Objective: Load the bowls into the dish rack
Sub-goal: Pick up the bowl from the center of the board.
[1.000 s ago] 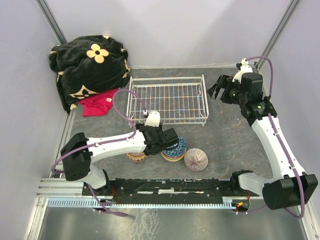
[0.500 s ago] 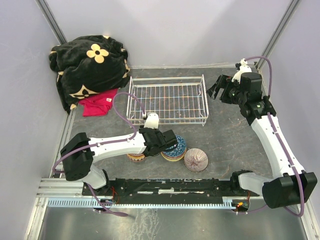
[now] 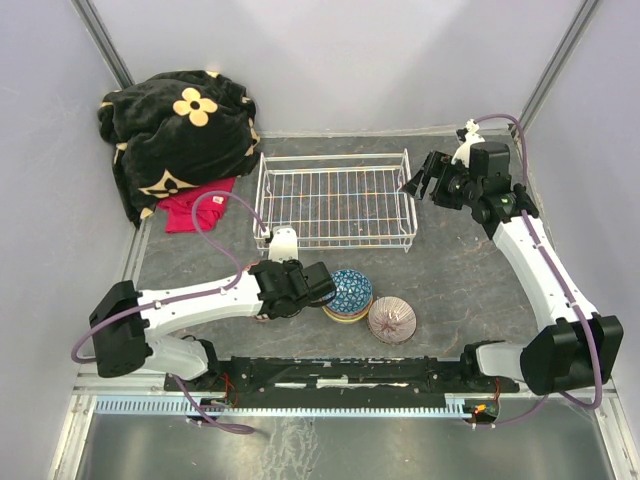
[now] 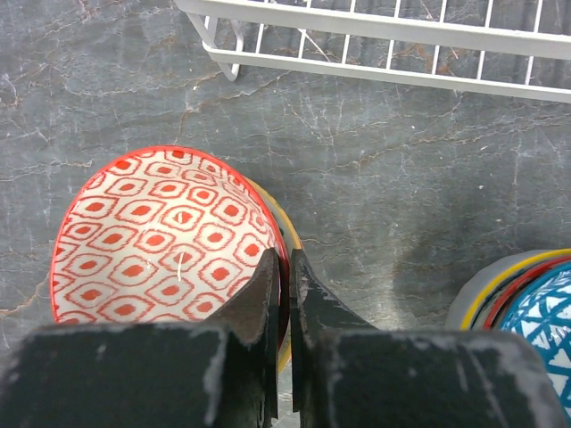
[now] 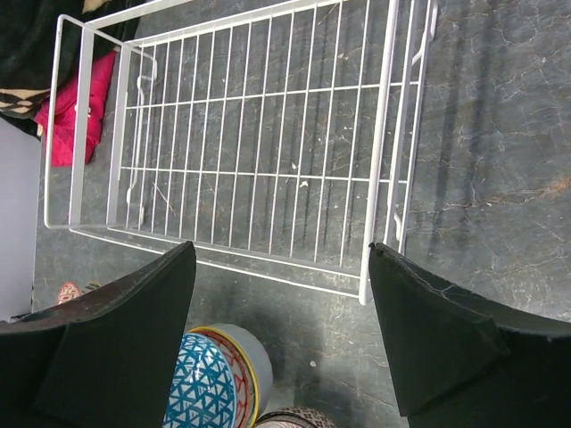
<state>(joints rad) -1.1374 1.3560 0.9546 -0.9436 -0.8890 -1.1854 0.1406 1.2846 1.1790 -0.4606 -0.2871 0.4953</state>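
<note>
The white wire dish rack (image 3: 335, 200) (image 5: 250, 160) (image 4: 384, 31) stands empty at mid-table. In front of it a red-and-white patterned bowl (image 4: 161, 241) tops a short stack, and my left gripper (image 3: 290, 300) (image 4: 285, 267) is shut on its right rim, one finger inside and one outside. From above, that arm hides most of this stack. To its right sits a blue triangle-patterned bowl (image 3: 349, 291) (image 5: 201, 392) (image 4: 544, 312) on top of another stack. A purple-white bowl (image 3: 391, 319) (image 5: 294, 419) lies beside it. My right gripper (image 3: 420, 180) (image 5: 281, 294) hangs open over the rack's right end, holding nothing.
A black blanket with tan flowers (image 3: 180, 125) fills the back left corner, with a red cloth (image 3: 195, 208) (image 5: 85, 107) in front of it, left of the rack. Grey walls close in the table on three sides.
My left gripper slid left from the blue bowl stack and shut on the red bowl's rim. The right gripper shifted slightly left toward the rack's right end.
</note>
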